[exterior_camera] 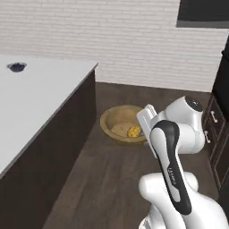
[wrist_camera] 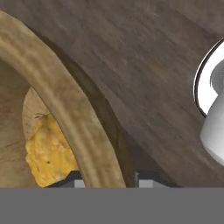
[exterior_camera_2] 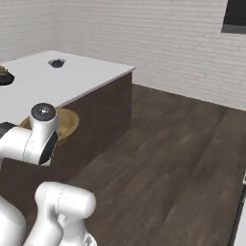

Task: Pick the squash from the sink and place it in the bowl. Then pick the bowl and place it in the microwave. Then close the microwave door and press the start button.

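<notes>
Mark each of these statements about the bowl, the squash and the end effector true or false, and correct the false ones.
1. The squash lies inside the bowl. True.
2. The end effector is closed on the bowl's rim. True: in the hand view its fingertips stand on either side of the wooden rim.
3. The bowl rests on the white counter. False: it hangs in the end effector above the dark wood floor, beside the counter.
4. The bowl is empty. False: it holds the squash.
</notes>
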Controlling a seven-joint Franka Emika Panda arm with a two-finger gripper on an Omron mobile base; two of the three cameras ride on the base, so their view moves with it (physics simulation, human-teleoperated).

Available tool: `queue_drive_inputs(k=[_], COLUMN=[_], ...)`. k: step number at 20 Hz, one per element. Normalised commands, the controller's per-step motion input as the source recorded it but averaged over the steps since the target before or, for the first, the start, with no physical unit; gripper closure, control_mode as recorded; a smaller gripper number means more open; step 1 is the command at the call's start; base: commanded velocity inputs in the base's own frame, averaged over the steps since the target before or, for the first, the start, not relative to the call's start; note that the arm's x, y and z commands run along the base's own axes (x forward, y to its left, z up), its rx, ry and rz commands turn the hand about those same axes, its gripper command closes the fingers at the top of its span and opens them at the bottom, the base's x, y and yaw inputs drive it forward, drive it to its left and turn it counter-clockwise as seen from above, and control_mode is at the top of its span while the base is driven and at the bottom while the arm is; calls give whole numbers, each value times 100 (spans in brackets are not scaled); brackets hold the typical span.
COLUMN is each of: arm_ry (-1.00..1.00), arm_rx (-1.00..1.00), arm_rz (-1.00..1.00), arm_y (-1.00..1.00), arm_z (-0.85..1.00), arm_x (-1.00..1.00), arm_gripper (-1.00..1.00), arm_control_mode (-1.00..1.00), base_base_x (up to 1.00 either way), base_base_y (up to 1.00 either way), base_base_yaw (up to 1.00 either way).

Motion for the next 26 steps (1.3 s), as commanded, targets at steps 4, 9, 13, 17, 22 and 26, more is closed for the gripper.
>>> queue_drive_inputs(k=[4, 9, 13, 17, 22, 26], arm_ry=[0, 0, 0, 0, 0, 0], arm_rx=[0, 0, 0, 0, 0, 0], arm_rz=[0, 0, 0, 0, 0, 0], arm_y=[0, 0, 0, 0, 0, 0], arm_z=[0, 0, 0, 0, 0, 0], arm_x=[0, 0, 0, 0, 0, 0], arm_gripper=[100, 100, 100, 100, 100, 100], arm_control_mode=[100, 100, 100, 100, 100, 100], base_base_x=[70, 89, 100, 98, 91, 84], base_base_y=[-6, 0, 18, 26, 33, 43], base_base_yaw=[-63, -59, -61, -60, -55, -50])
